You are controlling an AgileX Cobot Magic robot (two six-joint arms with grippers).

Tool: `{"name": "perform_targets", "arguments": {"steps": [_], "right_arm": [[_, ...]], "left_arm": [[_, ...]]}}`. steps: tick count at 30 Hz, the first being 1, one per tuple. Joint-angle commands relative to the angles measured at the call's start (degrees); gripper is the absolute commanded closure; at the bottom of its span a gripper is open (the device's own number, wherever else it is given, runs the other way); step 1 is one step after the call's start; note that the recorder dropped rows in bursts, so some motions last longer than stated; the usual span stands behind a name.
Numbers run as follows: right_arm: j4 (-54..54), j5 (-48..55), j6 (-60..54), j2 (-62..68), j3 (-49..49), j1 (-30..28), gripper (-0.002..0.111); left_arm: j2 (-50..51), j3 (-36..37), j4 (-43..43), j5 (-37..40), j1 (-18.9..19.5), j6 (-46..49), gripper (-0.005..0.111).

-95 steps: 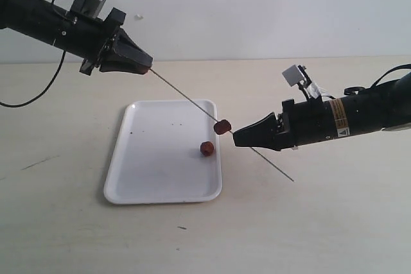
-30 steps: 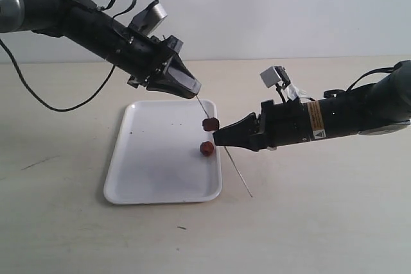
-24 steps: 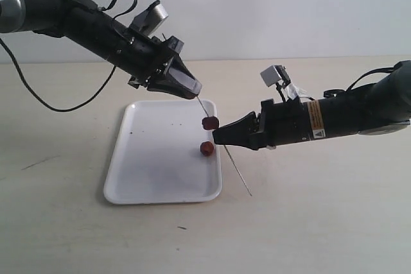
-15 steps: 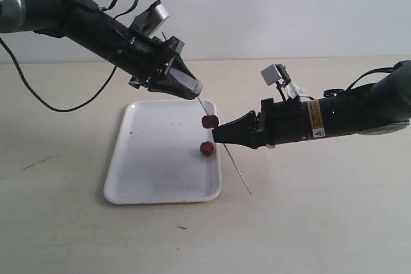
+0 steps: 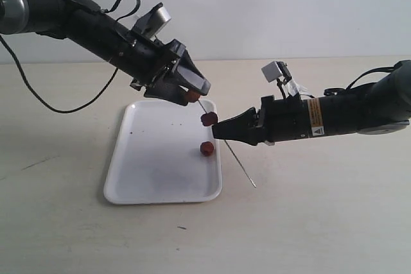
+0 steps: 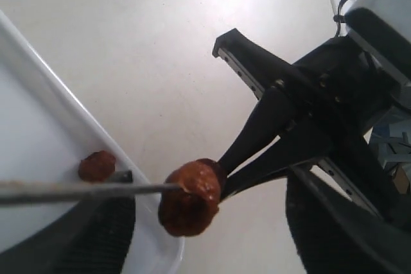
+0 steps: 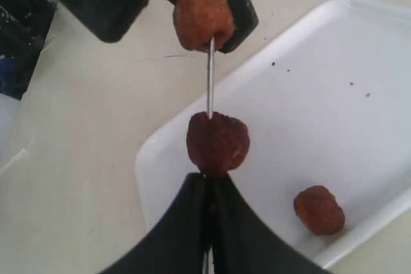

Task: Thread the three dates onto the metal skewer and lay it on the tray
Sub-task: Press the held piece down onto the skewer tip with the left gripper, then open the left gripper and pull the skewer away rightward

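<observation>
Looks well past halfway. Two of the three fruits threaded on the metal skewer, which slopes from upper left of centre to lower right of centre in the exterior view. Upper date at the rod's high end, between the jaws of the left gripper. Middle date lower along the rod, touching the tip of the right gripper.

Left gripper: jaws spread, flanking the upper date without pinching it, as far as visible. Right gripper: jaws pressed together on the skewer just behind the middle date, bare rod sticking out past them toward lower right.

Loose date alone on the tray, near its right rim, just below the skewered pair in the frame.

Remaining, as judged: pick up the loose date, push it onto the rod's free upper end, then lay the loaded skewer on the tray. Skewer not yet set down; tilted above the tray's right edge.
</observation>
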Motion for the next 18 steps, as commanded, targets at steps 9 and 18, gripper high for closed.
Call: {"name": "perform_targets", "arguments": {"steps": [9,18], "right_arm": [[8.6,-1.0,-0.4,-0.7,-0.3,0.1,0.108],[12.9,-0.9,-0.4,-0.9,-0.3,0.1,0.108]], "left_arm": [[-3.6,0.2,0.4,1.0,0.3,4.8,0.041],[-7.2,0.2,5.5,1.0,0.5,4.9,0.041]]}}
